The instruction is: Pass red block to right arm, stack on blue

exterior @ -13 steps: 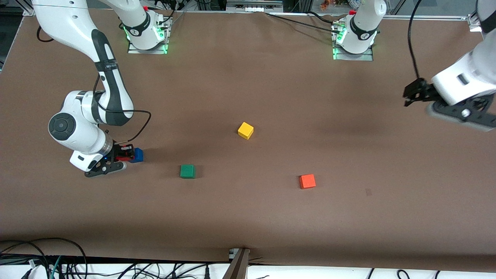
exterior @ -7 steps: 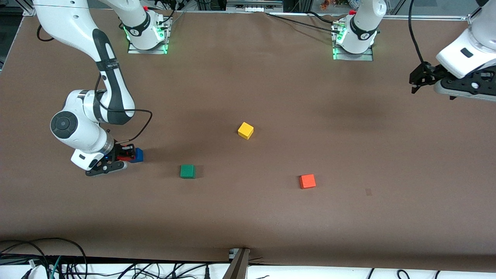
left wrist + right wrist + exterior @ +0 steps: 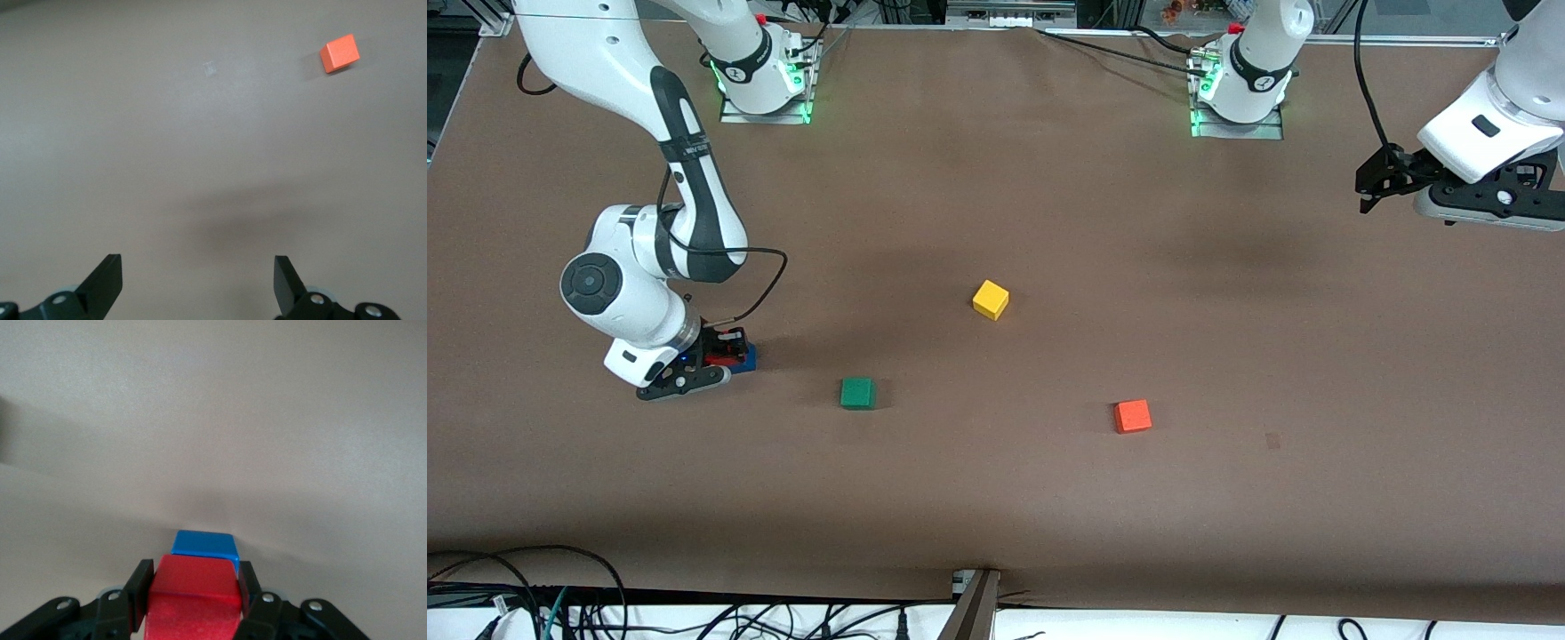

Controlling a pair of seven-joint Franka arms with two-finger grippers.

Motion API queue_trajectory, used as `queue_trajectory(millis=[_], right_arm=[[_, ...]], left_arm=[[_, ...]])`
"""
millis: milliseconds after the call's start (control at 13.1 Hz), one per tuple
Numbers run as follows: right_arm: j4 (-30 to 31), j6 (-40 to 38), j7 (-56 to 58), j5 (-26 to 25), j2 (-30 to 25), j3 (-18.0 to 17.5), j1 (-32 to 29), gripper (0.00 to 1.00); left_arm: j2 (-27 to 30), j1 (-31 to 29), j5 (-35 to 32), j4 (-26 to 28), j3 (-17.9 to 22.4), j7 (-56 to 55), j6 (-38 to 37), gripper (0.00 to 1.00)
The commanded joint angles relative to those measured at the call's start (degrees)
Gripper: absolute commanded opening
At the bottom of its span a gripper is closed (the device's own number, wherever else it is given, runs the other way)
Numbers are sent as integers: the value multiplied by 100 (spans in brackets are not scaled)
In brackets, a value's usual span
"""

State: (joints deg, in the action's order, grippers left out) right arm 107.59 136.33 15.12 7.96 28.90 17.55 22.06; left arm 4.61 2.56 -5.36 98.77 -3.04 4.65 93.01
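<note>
The right arm (image 3: 685,169) reaches down from its base at the counter's upper edge, elbow bent, wrist turned low toward the right arm's end of the counter (image 3: 996,498). The right hand (image 3: 725,351) is clamped on the red block (image 3: 716,358); in the right wrist view the two fingers (image 3: 141,593) press flat against opposite sides of the red block (image 3: 193,597). The red block sits directly over the blue block (image 3: 745,357), whose top edge shows just past it in the wrist view (image 3: 205,545); whether the two are touching cannot be told. The left arm waits, drawn up over the counter's edge at its own end, and the left hand (image 3: 1374,182) hangs in the air with its fingers (image 3: 107,283) spread apart and nothing between them. Three other cubes lie on the counter, well apart: a yellow cube (image 3: 991,299) near the middle, a green cube (image 3: 857,393) nearer the front camera, and an orange cube (image 3: 1133,416) toward the left arm's end.
</note>
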Motion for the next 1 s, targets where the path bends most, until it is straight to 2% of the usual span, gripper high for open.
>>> queue_trajectory(millis=[0,613,920], right_arm=[[210,122,-115,-111,-201,20,36,0],[245,122,-124,-102,-201,64,36,0],[245,122,-124,-102,-201,73,36,3]], left_arm=[[23,17,141,-33,40,-96,16,100],[23,52,150,-112,-13,-123,7,100],[23,52,159,-112,-13,-123,-37,100]])
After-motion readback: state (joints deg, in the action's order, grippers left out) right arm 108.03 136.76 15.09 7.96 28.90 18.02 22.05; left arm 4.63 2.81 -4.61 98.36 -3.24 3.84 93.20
